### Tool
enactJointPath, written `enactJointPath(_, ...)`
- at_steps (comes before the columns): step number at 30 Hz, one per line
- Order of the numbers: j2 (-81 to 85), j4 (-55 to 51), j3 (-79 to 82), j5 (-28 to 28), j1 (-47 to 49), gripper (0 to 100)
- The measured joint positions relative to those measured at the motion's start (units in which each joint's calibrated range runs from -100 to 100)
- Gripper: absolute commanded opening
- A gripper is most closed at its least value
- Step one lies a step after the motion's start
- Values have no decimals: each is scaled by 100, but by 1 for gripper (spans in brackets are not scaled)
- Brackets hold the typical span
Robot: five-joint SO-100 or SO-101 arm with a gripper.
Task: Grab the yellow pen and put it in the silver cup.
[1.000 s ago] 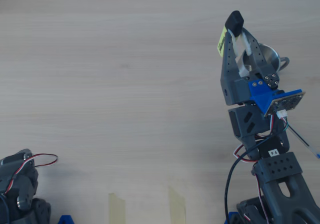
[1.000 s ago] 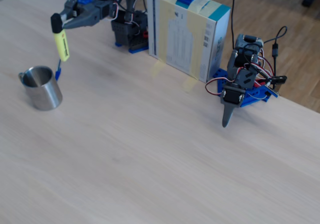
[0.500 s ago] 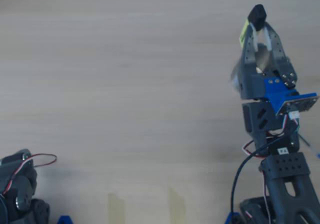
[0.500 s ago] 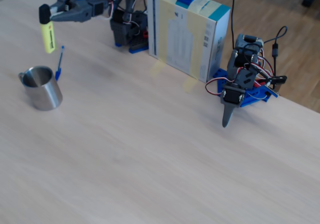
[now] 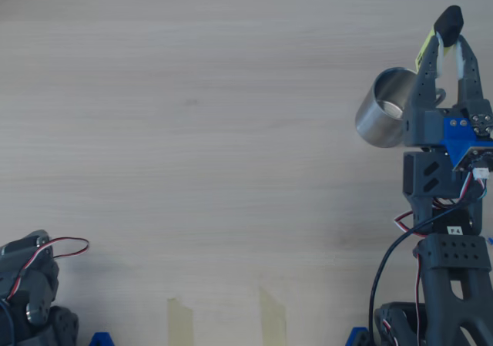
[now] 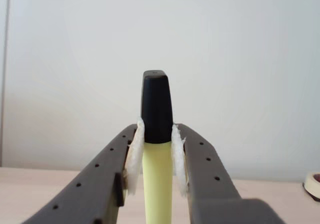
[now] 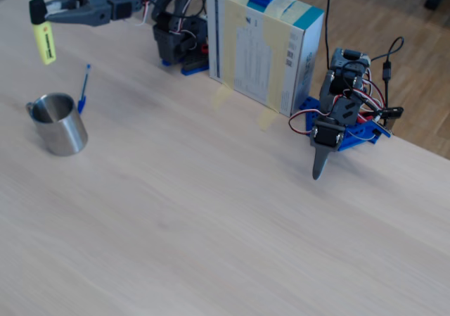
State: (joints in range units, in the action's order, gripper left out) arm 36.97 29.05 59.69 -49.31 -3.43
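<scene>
1. On the pale wooden table (image 7: 211,210), the largest thing was a white and teal box (image 7: 264,45) standing at the back edge in the fixed view.
2. The silver cup (image 7: 58,124) stood upright near the left edge of that view.
3. The gripper (image 7: 43,8) hung in the air above and behind the cup, its padded fingers (image 6: 134,156) pinching the yellow pen (image 7: 43,40) just under its black cap.
4. A thin blue pen (image 7: 84,88) lay just beside the cup.
</scene>
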Motion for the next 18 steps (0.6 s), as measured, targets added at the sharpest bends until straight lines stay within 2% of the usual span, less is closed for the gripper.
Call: enactJointPath(18, -1684, 0, -875, 0, -493, 2)
